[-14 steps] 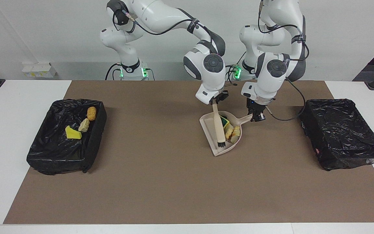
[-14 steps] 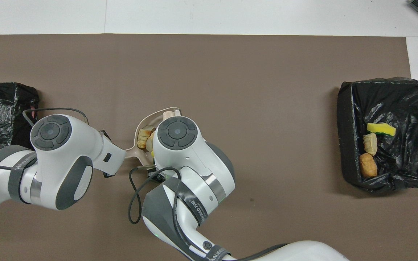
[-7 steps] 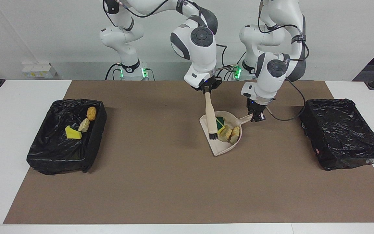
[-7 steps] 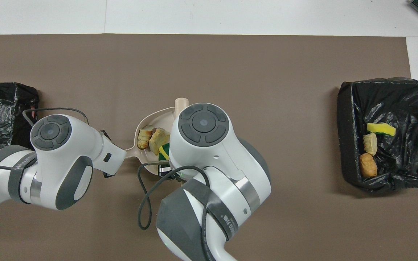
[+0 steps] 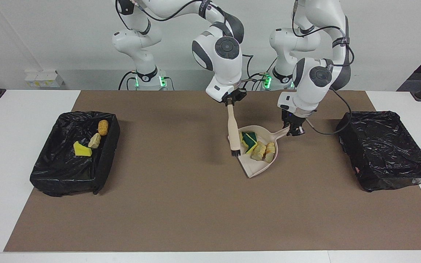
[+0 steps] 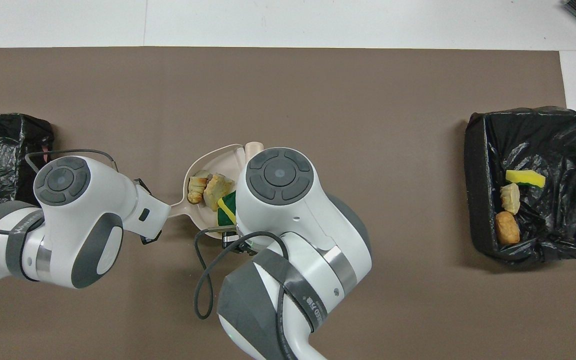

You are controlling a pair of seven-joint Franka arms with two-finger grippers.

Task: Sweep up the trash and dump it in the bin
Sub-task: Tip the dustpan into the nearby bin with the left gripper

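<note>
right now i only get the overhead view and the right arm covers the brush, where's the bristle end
observer: The brush hangs from the right fingers, which are shut on the top of its handle. Its bristles are at the dustpan rim toward the right arm's end, off the scraps.
operator: is the left arm actually holding the pan
observer: Yes, the left fingers are shut on the tip of the dustpan's handle.
operator: anything in the bin at the left arm's end, mine cuts it off
observer: No scraps show in that bin, only black liner.
</note>
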